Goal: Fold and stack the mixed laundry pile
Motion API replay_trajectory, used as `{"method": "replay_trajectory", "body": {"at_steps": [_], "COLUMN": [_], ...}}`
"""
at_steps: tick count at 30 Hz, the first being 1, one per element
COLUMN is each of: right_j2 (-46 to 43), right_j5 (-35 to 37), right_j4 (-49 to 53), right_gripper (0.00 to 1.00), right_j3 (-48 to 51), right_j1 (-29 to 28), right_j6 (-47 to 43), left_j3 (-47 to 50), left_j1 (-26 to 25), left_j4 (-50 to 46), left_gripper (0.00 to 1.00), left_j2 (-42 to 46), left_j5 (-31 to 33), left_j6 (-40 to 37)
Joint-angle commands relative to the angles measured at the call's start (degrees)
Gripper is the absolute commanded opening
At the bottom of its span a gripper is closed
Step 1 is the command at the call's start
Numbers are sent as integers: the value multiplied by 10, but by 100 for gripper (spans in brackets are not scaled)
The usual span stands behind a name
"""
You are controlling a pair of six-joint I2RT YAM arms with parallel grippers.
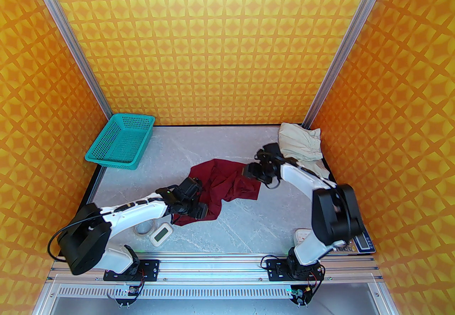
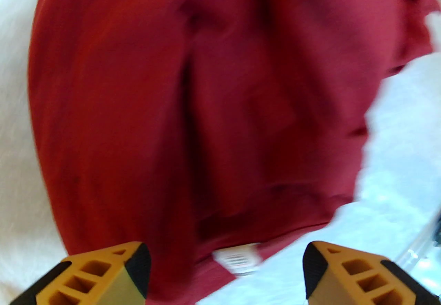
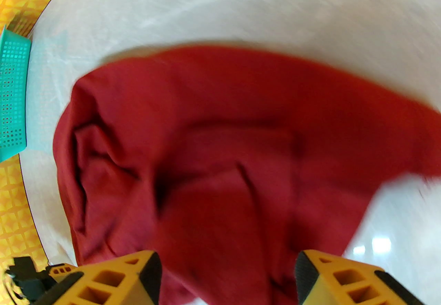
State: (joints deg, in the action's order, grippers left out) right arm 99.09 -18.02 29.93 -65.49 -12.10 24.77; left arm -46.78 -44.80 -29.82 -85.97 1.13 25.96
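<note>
The dark red T-shirt (image 1: pixel 224 185) lies crumpled in the middle of the grey table. It spreads wide under both wrist cameras (image 2: pixel 206 90) (image 3: pixel 224 159), blurred in both, with a white label (image 2: pixel 237 259) at its near hem. My left gripper (image 1: pixel 199 208) hangs over the shirt's near left end, fingers (image 2: pixel 134 269) wide apart and open. My right gripper (image 1: pixel 249 169) stands over the shirt's far right edge, open as well, with cloth between the spread fingers (image 3: pixel 144 276). The cream piece (image 1: pixel 302 148) lies bunched at the back right corner, behind the right arm.
A teal mesh basket (image 1: pixel 121 143) stands at the back left corner. A roll of tape (image 1: pixel 144 228) and a small white timer (image 1: pixel 160 233) lie near the left arm. A device with a display (image 1: pixel 359 244) sits at the front right edge.
</note>
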Motion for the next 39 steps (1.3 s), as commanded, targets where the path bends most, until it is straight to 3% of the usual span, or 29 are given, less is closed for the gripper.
{"method": "replay_trajectory", "body": {"at_steps": [1, 5, 7, 12, 14, 15, 22, 29, 30, 34, 39], "right_j2": [49, 66, 54, 0, -33, -54, -221, -333, -336, -274, -139], "right_j5": [9, 11, 0, 3, -1, -4, -52, -33, -25, 7, 10], "right_j4": [12, 28, 29, 39, 47, 52, 66, 125, 123, 109, 58], "right_gripper": [66, 55, 44, 9, 0, 0, 0, 0, 3, 41, 52], "right_j3": [-34, -43, -32, 7, 24, 35, 146, 219, 213, 123, 8], "right_j1": [-15, -15, -18, -19, -19, -19, -24, -64, -64, -64, -64], "right_j6": [-12, -31, -40, -59, -62, -62, -41, -24, -27, -44, -65], "left_j3": [-15, -22, -19, -33, -39, -42, -63, -71, -74, -73, -70], "left_j1": [2, 21, 32, 51, 60, 66, 126, 164, 164, 163, 164], "left_j4": [-48, -48, -31, 12, 29, 35, 51, 61, 60, 67, 63], "left_gripper": [76, 70, 60, 18, 4, 0, 0, 0, 0, 0, 0], "left_j2": [-21, -55, -64, -76, -71, -67, -33, -27, -28, -10, 29], "left_j5": [68, 91, 91, 91, 91, 91, 60, 14, 11, -11, -14], "left_j6": [6, 20, 25, 14, 11, 8, -16, -34, -39, -53, -59]}}
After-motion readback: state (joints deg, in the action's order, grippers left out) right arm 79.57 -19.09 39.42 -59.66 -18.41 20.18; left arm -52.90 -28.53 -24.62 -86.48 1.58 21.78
